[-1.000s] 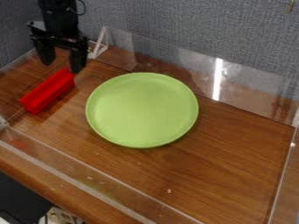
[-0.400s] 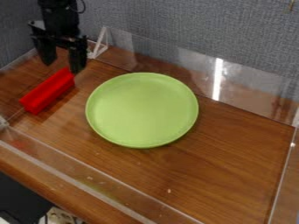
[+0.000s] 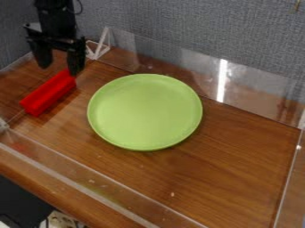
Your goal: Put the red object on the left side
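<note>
The red object point(image 3: 48, 92) is a small bar-like block lying flat on the wooden table at the left, to the left of the light green round plate point(image 3: 145, 110). My black gripper point(image 3: 57, 62) hangs above and just behind the block's far end, its two fingers point(image 3: 75, 62) spread apart with nothing between them. The block and the gripper are apart.
Clear acrylic walls point(image 3: 226, 76) ring the wooden table point(image 3: 226, 169). A small clear stand point(image 3: 105, 43) sits at the back beside the gripper. A grey textured wall is behind.
The gripper has shifted slightly left and a little down in the picture. The red block and plate have not moved.
</note>
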You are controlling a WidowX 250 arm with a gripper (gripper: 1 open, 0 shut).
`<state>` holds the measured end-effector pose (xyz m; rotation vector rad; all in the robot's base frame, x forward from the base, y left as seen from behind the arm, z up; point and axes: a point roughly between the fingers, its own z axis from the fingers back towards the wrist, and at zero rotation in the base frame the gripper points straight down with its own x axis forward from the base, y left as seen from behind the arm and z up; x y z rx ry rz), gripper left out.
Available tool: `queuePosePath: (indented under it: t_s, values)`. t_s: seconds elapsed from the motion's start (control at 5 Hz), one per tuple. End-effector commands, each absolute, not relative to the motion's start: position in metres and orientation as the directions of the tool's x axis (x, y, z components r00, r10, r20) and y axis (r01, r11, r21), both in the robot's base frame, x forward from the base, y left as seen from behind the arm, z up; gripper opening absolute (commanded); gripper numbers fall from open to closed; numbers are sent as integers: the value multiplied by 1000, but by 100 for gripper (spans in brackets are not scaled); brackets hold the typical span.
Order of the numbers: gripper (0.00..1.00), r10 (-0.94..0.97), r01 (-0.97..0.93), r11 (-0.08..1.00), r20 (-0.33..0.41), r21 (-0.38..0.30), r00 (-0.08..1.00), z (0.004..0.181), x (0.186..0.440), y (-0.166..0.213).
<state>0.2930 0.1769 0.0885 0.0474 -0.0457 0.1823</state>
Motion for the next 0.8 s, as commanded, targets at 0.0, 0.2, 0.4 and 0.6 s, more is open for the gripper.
queuePosePath:
  t_s: [0.0,0.2,0.4,0.6]
  values:
    - [100,162,-172,983,122,70,979,111,299,175]
    - [100,130,-141,987,136,74,982,111,305,173]
    - [100,103,-120,987,156,103,982,128,319,173]
    - [100,63,-84,988,162,128,985,143,322,181]
